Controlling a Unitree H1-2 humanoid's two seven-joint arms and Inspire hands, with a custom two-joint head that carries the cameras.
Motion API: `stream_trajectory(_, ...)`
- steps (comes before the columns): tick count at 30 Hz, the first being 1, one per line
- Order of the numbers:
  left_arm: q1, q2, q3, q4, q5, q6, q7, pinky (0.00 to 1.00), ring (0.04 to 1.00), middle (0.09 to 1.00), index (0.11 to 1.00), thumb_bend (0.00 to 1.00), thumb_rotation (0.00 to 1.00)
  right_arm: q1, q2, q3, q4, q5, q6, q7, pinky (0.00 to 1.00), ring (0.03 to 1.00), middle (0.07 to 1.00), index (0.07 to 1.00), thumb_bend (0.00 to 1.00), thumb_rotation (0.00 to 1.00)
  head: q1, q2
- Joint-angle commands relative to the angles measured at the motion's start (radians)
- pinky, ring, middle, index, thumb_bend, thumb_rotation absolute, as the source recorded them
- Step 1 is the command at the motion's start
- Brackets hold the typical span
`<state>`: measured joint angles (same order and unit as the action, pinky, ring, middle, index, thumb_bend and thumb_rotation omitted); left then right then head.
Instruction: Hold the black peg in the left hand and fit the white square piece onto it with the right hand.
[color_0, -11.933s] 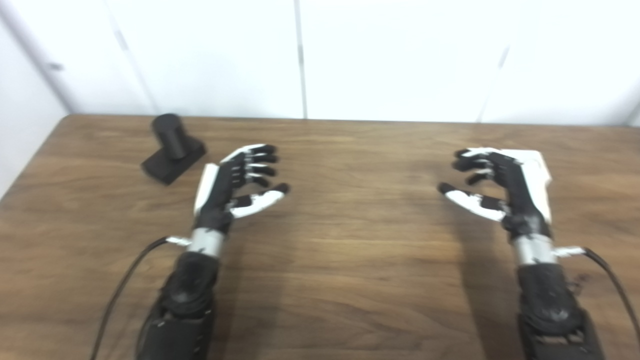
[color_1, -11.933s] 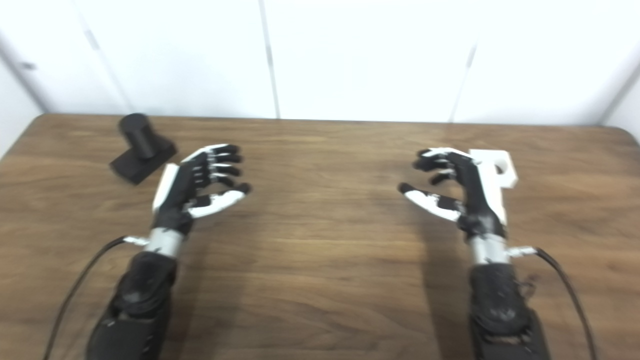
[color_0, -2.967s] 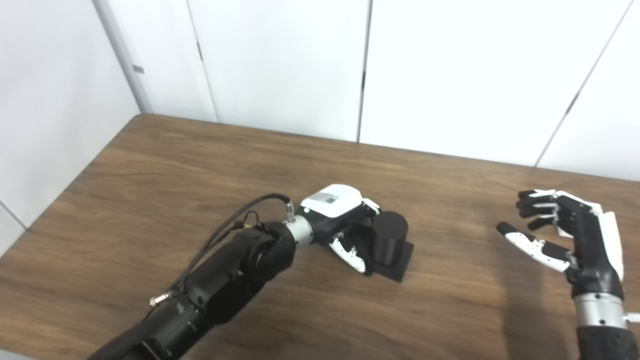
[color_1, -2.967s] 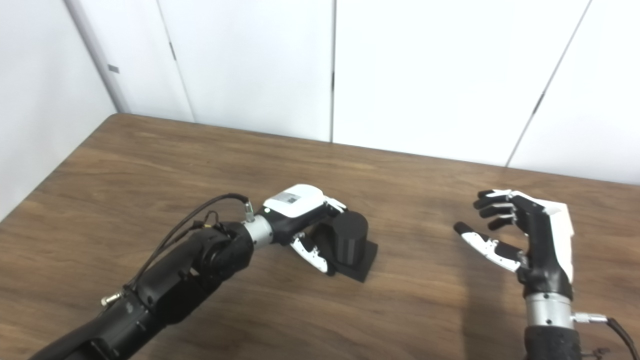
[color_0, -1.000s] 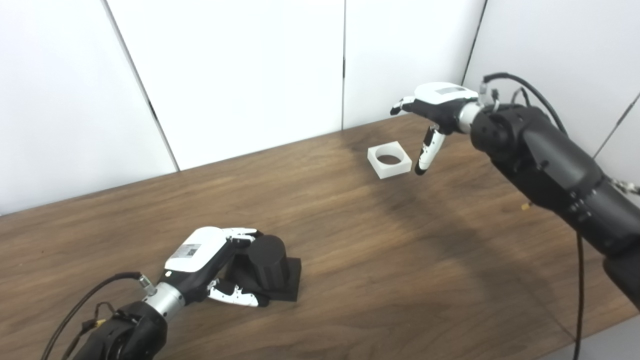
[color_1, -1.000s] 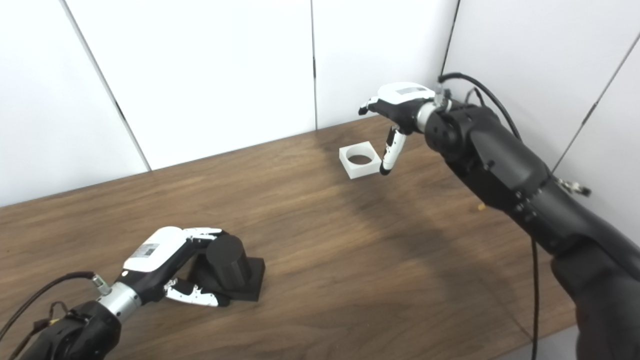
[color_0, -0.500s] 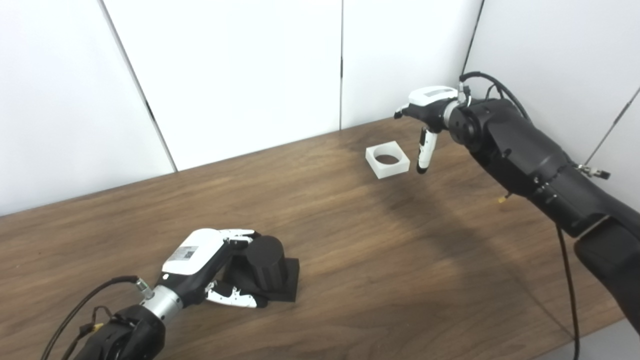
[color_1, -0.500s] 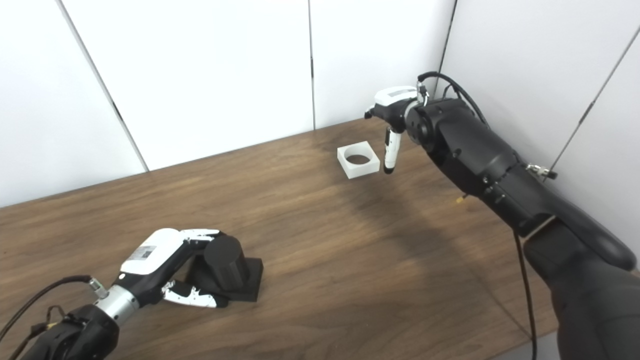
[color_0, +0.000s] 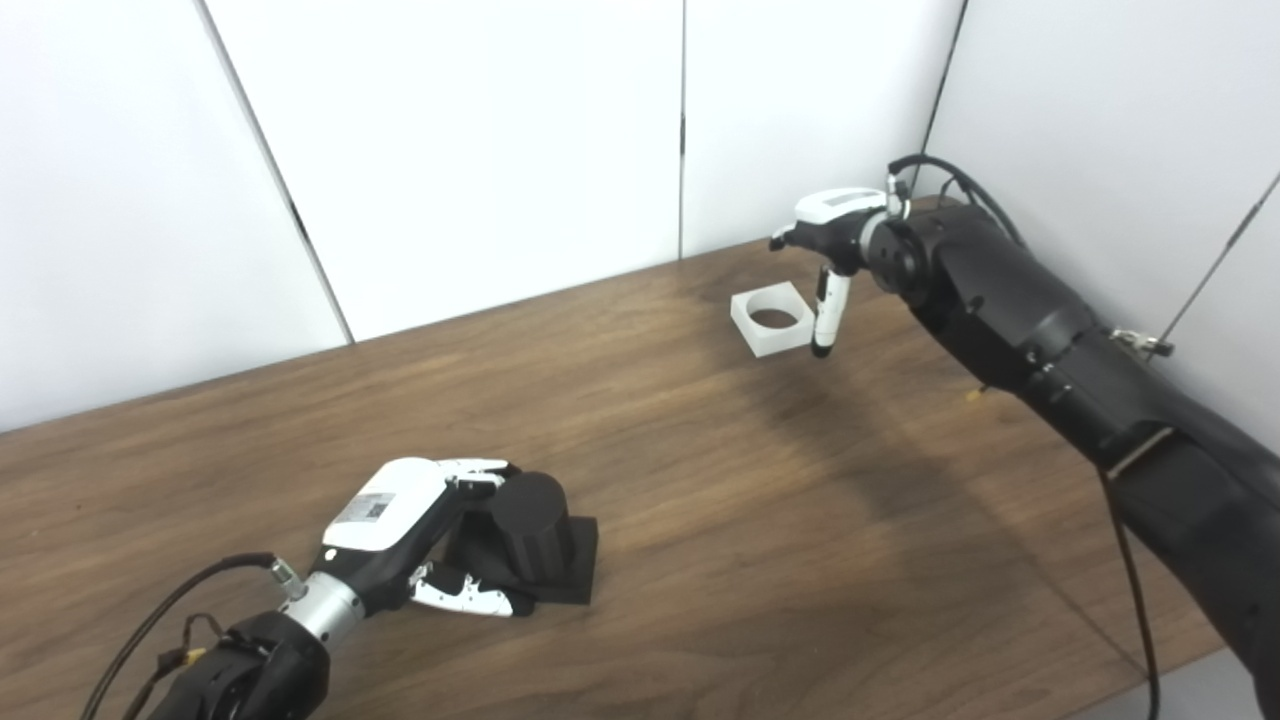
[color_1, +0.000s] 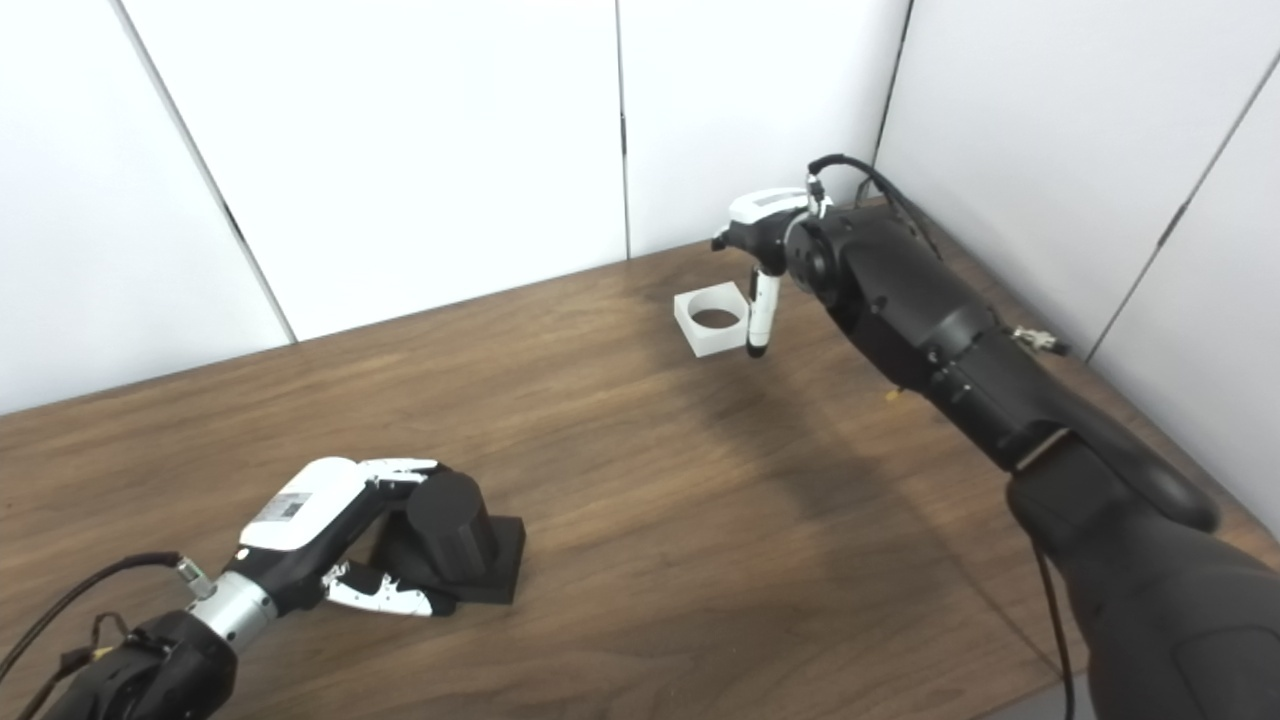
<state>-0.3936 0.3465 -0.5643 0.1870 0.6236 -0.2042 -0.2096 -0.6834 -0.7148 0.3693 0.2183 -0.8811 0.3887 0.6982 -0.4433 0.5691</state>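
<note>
While the left hand (color_0: 420, 535) wraps the black peg (color_0: 530, 535) on the wooden table (color_0: 700, 520), the right hand (color_0: 830, 240), open and empty, hangs beside the white square piece (color_0: 772, 318), far beyond the peg, near white wall panels (color_0: 480, 130).

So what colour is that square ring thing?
White square piece, clearest in the left eye view.

My left hand (color_0: 405, 525) curls low, fingers (color_0: 470, 600) wrapped; my right hand (color_0: 835, 235) reaches far, seemingly open.
</note>
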Motion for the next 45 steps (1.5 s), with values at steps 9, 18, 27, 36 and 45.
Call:
stream_trajectory(9, 0.085, 0.047, -0.041, 0.023, 0.065, 0.057, -0.086, 0.87, 0.857, 0.849, 0.488, 0.52, 0.06, -0.066, 0.025, -0.004, 0.057, 0.02, -0.046, -0.05, 0.73, 0.901, 0.955, 0.917, 0.87, 0.12, 0.017, 0.009)
stream_trajectory(18, 0.084, 0.053, -0.037, 0.005, 0.057, 0.07, -0.101, 0.87, 0.858, 0.848, 0.488, 0.52, 0.06, -0.072, 0.059, 0.004, 0.126, 0.026, -0.068, -0.092, 0.75, 0.9, 0.942, 0.895, 0.85, 0.1, 0.021, 0.013)
stream_trajectory(27, 0.084, 0.058, -0.037, -0.002, 0.052, 0.075, -0.104, 0.86, 0.856, 0.847, 0.488, 0.52, 0.06, -0.06, 0.053, 0.045, 0.151, 0.002, -0.124, -0.148, 0.7, 0.872, 0.901, 0.771, 0.82, 0.11, 0.022, 0.022)
stream_trajectory(36, 0.085, 0.066, -0.031, -0.009, 0.04, 0.073, -0.109, 0.84, 0.852, 0.846, 0.488, 0.52, 0.06, -0.05, 0.038, 0.045, 0.156, -0.004, -0.122, -0.144, 0.71, 0.876, 0.89, 0.723, 0.8, 0.12, 0.02, 0.03)
stream_trajectory(45, 0.083, 0.073, -0.024, -0.006, 0.031, 0.064, -0.105, 0.83, 0.859, 0.843, 0.488, 0.52, 0.06, -0.048, 0.02, 0.042, 0.167, -0.006, -0.115, -0.142, 0.71, 0.871, 0.886, 0.738, 0.8, 0.13, 0.018, 0.035)
